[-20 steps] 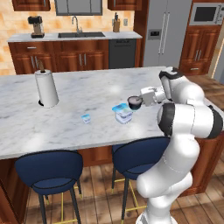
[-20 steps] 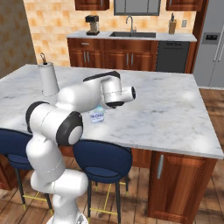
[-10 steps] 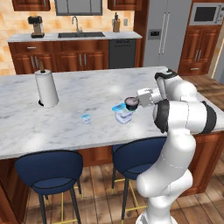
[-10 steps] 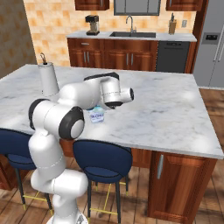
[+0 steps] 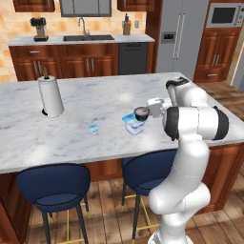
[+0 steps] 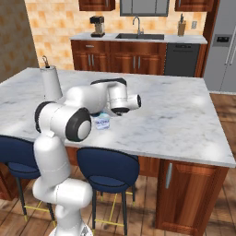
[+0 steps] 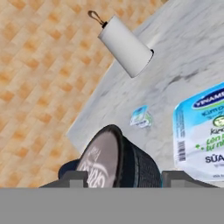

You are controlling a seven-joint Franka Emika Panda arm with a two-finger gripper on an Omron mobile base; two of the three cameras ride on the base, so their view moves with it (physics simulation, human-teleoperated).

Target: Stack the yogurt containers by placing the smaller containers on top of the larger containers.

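My gripper (image 5: 143,113) is shut on the dark round cup (image 5: 141,113), which is held roughly upright just above the right edge of the large tub (image 5: 133,125), a squarish white tub with a light-blue lid. In the hand view the dark cup (image 7: 118,159) sits between the two fingertips (image 7: 75,177), its pale top facing left, with the tub (image 7: 202,131) at the right. The tiny white cup (image 5: 94,129) with a blue top stands alone on the marble to the tub's left, also seen as the tiny cup (image 7: 141,117). From the right base view the tub (image 6: 102,121) shows behind my arm.
A tall white paper towel roll (image 5: 50,96) stands at the island's far left, seen too as the roll (image 7: 124,46). The marble island counter (image 5: 95,102) stretches wide around the cups. Two blue stools (image 5: 53,187) sit under its front edge.
The gripper has carried the dark cup a little left and down, toward the big tub. The tub and the tiny cup have stayed put.
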